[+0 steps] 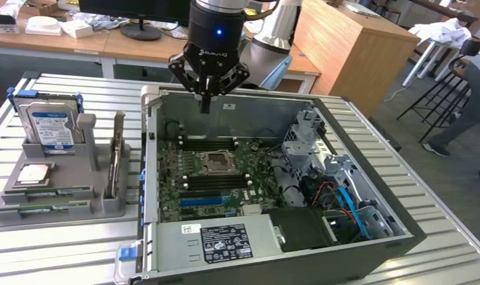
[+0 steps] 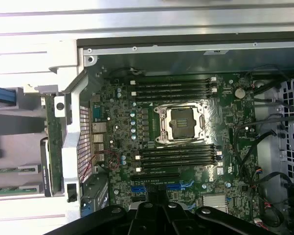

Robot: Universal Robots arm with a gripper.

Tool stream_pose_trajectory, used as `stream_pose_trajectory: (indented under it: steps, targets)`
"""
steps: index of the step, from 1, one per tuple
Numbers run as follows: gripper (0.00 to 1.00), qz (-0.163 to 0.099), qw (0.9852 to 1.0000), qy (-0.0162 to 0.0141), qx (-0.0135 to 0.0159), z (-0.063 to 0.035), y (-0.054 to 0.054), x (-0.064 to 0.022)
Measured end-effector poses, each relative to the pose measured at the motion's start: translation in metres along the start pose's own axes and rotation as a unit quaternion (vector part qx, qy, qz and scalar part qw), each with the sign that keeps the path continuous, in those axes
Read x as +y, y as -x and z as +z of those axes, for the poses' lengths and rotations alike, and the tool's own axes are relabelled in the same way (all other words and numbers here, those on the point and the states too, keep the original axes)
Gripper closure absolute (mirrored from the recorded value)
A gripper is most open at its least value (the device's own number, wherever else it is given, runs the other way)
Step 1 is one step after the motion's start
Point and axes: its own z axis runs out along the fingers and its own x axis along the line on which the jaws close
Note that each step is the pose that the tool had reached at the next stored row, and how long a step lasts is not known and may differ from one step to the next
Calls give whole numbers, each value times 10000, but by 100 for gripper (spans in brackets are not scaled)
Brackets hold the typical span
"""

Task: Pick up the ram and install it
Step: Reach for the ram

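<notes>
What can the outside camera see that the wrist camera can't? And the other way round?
Exterior view: the gripper, shut and empty, above the computer case; the silver CPU chip in the grey holder; the power supply label; a person at that view's right.
Wrist view: the round coin battery and thin red wires on the board.
Both: the CPU socket, the black memory slots, and the green ram sticks lying in the holder.
</notes>
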Motion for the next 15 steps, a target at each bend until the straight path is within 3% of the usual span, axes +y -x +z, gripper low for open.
stream_pose_trajectory:
  steps: [6,15]
  targets:
    - [90,0,10000,1,0,0,-26,-2]
    - [90,1,10000,0,0,-5,-292,-22]
